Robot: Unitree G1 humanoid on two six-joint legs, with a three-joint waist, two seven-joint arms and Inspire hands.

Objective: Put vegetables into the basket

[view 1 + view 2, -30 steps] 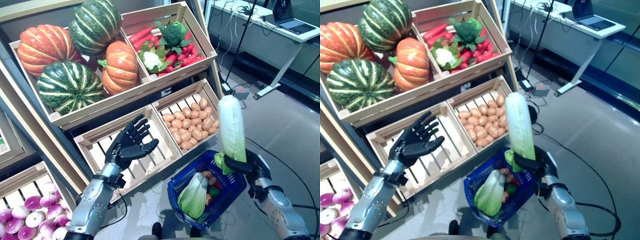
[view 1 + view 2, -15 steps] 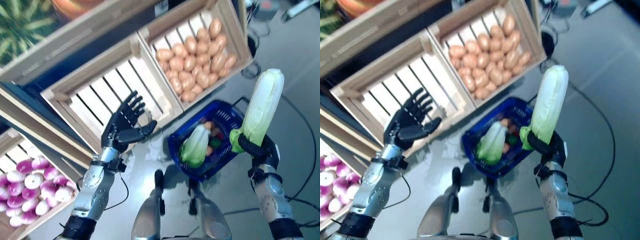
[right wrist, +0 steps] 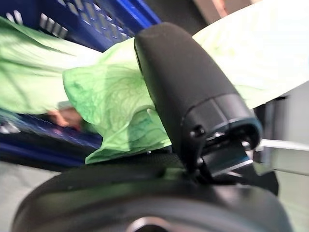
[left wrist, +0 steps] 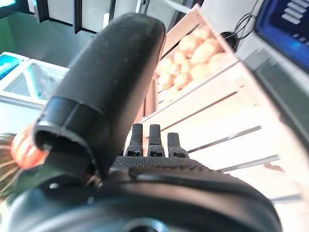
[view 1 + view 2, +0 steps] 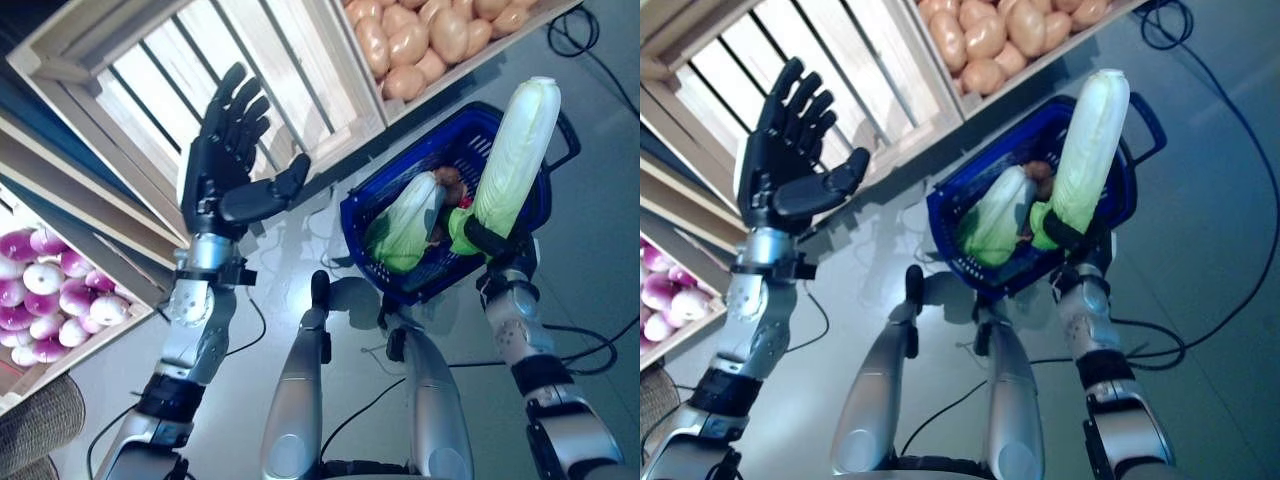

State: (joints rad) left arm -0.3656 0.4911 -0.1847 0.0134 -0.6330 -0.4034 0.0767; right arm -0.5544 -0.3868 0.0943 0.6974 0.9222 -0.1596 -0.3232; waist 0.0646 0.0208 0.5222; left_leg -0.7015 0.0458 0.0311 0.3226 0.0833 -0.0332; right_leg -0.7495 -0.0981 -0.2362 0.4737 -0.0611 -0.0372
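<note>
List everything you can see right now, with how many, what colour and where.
Basket: one, blue, on the floor below the potato crate.
Napa cabbage: one, pale green, upright in the right hand over the basket.
Second cabbage: one, green, lying in the basket.
Potatoes: many, tan, in the crate above the basket.
Slatted crate: one, light wood, behind the left hand.
Turnips: many, purple and white, in a crate at far left.
Left hand: dark, open, raised, holding nothing.
Right hand: dark, shut round the napa cabbage's base.
</note>
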